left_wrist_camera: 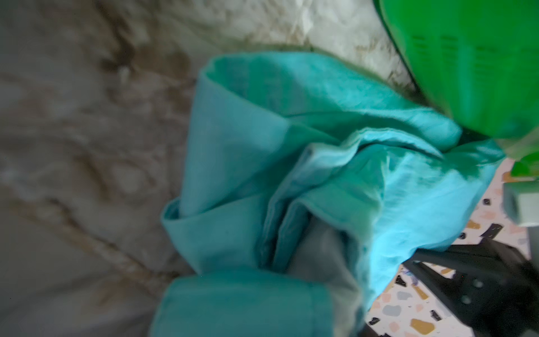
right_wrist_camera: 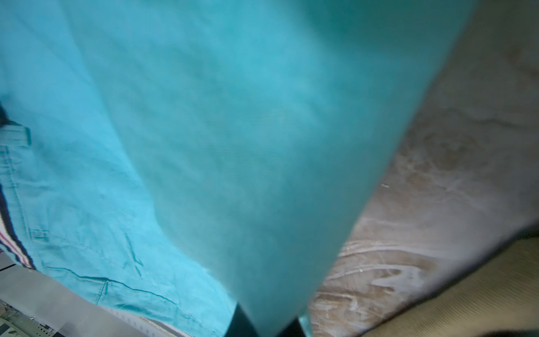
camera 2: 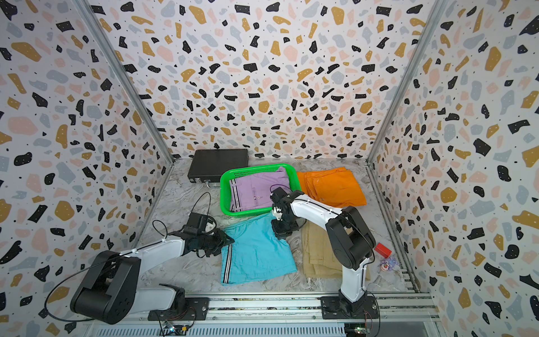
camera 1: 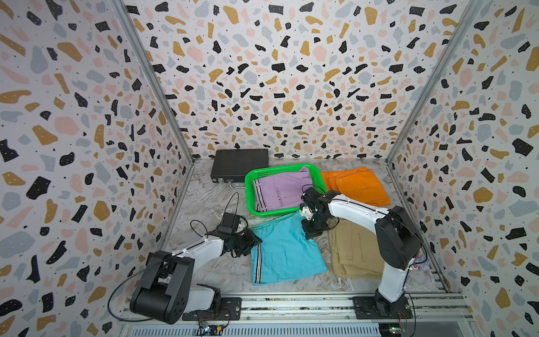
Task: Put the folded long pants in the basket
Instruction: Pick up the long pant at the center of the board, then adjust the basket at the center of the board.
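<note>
The teal long pants (camera 1: 287, 251) lie folded on the marble table, just in front of the green basket (camera 1: 248, 186). My left gripper (camera 1: 258, 241) is at their left edge. In the left wrist view the teal cloth (left_wrist_camera: 291, 163) is bunched and raised into its jaws. My right gripper (camera 1: 310, 235) is shut on their far right corner, and a teal fold (right_wrist_camera: 262, 146) rises from its dark fingers (right_wrist_camera: 242, 324). The lilac long pants (camera 1: 280, 189) lie inside the basket. The orange long pants (camera 1: 355, 185) lie to the right of the basket, and the khaki ones (camera 1: 355, 251) to the right of the teal ones.
A flat black case (camera 1: 239, 167) lies at the back left, touching the basket's far corner. A small red block (camera 2: 382, 250) sits by the right wall. Patterned walls enclose three sides. The arms' metal rail (camera 1: 291, 303) runs along the front edge.
</note>
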Tool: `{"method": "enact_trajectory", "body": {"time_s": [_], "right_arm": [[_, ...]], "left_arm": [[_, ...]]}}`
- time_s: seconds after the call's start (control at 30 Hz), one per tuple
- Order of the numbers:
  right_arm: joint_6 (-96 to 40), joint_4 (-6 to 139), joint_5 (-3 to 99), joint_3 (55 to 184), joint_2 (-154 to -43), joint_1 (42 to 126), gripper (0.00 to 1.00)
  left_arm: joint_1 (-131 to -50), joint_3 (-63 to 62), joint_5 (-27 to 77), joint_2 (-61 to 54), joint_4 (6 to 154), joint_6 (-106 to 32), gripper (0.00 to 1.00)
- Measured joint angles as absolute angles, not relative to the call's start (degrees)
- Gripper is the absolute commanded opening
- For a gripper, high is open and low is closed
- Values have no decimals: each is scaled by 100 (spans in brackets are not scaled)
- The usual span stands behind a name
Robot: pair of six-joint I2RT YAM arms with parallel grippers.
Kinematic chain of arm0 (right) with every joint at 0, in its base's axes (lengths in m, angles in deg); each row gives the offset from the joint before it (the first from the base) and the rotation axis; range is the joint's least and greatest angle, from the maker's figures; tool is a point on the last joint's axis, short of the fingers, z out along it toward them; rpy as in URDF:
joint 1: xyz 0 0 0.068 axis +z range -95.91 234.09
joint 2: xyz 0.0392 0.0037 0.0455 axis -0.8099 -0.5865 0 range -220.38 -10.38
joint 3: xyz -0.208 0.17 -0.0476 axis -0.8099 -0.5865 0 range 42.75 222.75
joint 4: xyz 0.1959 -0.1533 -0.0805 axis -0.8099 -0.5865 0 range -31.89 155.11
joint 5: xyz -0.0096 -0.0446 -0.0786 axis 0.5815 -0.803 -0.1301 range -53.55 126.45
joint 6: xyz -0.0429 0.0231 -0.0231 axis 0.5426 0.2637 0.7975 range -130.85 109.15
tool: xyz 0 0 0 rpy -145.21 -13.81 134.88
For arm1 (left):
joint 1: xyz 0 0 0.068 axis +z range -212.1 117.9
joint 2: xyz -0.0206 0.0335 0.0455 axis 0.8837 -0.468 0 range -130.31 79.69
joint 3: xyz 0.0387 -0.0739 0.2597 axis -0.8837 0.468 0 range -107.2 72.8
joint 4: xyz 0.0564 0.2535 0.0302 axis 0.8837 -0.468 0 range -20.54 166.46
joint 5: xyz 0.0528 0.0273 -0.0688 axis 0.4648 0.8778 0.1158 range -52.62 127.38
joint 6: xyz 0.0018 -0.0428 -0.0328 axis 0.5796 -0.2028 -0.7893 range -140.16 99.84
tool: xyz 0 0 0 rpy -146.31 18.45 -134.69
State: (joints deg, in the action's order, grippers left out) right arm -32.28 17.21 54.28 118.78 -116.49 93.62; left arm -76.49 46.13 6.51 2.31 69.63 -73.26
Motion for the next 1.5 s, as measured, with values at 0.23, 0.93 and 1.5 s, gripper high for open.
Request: {"method": "enact_trajectory", "body": {"time_s": [0.23,0.93,1.5], "right_arm": [[-3222,1819,5764,11681,-11480,9357,0],[-2737,556,6520,14516,-10600,8852,0],[-2730,102,6483,17913,-13883,7526,0]], "left_arm": [[-7686,4604,684,380,6762,-7228,0],[-7673,541,1543,1394,3332,-6022,0],[-7304,-2969,1075,-3201,3575,-5206,0]]}}
